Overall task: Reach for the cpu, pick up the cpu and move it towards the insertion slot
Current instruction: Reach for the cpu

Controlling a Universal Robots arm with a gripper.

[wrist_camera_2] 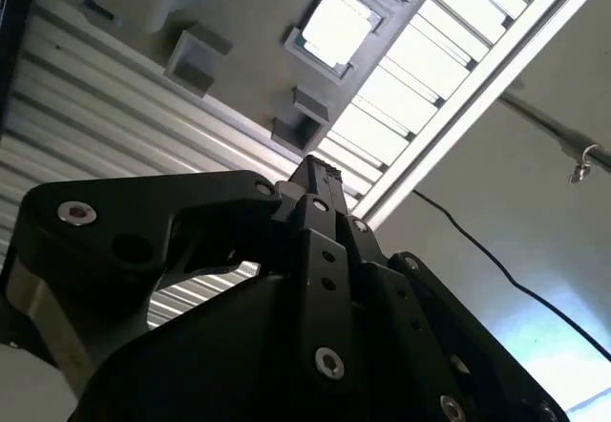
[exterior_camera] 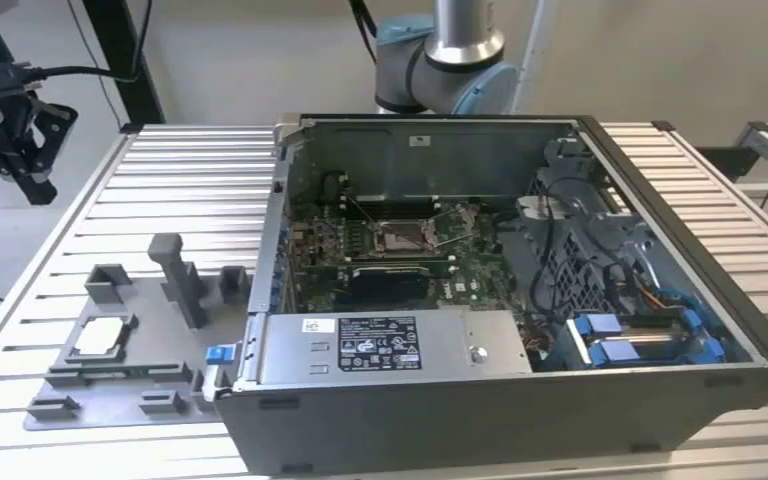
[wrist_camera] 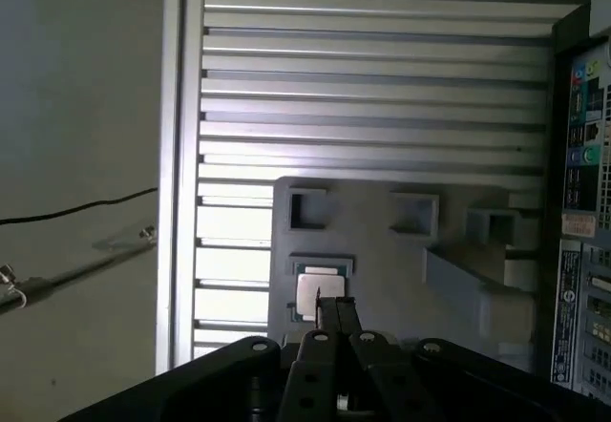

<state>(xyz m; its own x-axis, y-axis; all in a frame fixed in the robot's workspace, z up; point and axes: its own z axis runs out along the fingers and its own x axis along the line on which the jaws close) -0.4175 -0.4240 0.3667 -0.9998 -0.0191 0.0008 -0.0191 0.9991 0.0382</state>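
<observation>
Looks like the reach step, nothing picked up yet. The gripper (wrist_camera_2: 313,166) has its fingertips pinched together with nothing between them. In both wrist views they point down toward the cpu (wrist_camera: 307,296), clearly apart from it with open air in between.

The cpu (wrist_camera_2: 336,29) sits flat in its shallow nest on the grey fixture plate (wrist_camera: 382,250), just past the tips, silvery face up. Grey fixture blocks (wrist_camera_2: 196,59) stand around it a bit farther out from the hand. My read: to grab it, the jaws need to spread wider than the chip and drop straight over its edges without clipping the nest walls.

Pose-wise, the gripper (exterior_camera: 17,150) hangs high and straight down off the exterior view's left, above the slatted table (exterior_camera: 184,180). The arm's base (exterior_camera: 444,60) stands way behind the computer case (exterior_camera: 491,390).

Farthest from the hand is the insertion slot (exterior_camera: 398,235), down inside the open case on the green board, well apart from the cpu (exterior_camera: 101,338).
</observation>
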